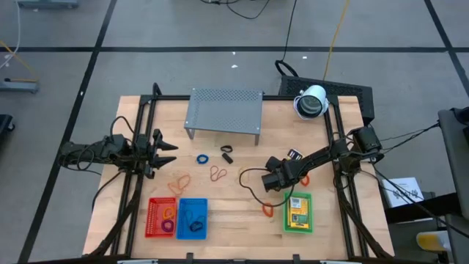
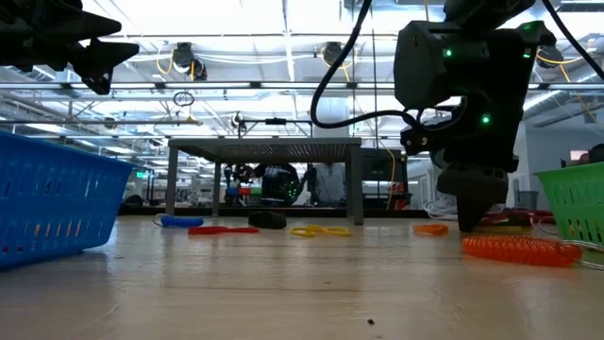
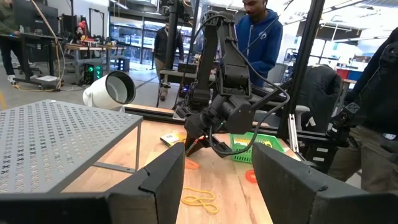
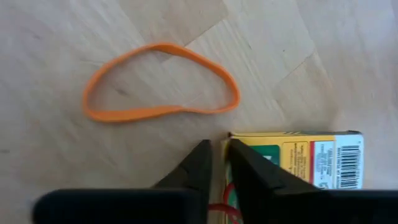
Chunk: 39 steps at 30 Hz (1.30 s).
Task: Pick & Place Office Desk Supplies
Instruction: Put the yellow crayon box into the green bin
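A yellow packet with a barcode lies on the wood, and my right gripper points down at its short end, fingers almost together. The same gripper shows in the high view and the low view. An orange rubber band lies flat just beyond the fingertips. A blue ring, a black clip and more rubber bands lie mid-table. A second packet sits in the green basket. My left gripper hovers open at the left side. My right gripper comes from above, pointing down, and its narrow gap stands over the packet's short edge, near one corner. The packet lies flat on the table beside the fingers. A red loop shows in the gap farther back; whether the fingers touch it, I cannot tell.
The grey perforated shelf stands at the far side. The red basket and blue basket sit at the near edge. An orange coil lies beside the green basket. People stand beyond the table.
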Available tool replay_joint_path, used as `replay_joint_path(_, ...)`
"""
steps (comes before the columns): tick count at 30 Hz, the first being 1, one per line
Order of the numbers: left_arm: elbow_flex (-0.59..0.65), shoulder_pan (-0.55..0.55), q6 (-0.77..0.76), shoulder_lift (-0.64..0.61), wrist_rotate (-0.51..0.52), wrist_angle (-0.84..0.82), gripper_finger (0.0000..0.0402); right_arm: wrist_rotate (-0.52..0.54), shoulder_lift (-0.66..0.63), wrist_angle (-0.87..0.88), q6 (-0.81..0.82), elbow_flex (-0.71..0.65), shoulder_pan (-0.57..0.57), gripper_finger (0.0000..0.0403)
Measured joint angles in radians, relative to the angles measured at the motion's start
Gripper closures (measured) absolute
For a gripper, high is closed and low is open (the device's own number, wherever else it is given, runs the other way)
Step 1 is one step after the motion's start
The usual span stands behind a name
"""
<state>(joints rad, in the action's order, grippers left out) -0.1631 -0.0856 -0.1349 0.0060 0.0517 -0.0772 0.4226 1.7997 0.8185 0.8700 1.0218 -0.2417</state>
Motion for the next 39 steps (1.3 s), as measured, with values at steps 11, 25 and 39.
replay_joint_path(11, 0.000, 0.000, 0.000, 0.000, 0.000, 0.000, 0.0204, -0.008, -0.021, 0.000, 0.007, -0.002, 0.002, 0.0400)
replay_joint_path(25, 0.000, 0.000, 0.000, 0.000, 0.000, 0.000, 0.0204, -0.015, -0.280, -0.194, 0.113, 0.004, -0.002, 0.0402)
replay_joint_path(39, 0.000, 0.000, 0.000, 0.000, 0.000, 0.003, 0.0204, -0.037, -0.392, -0.608, 0.106, 0.005, -0.017, 0.0403)
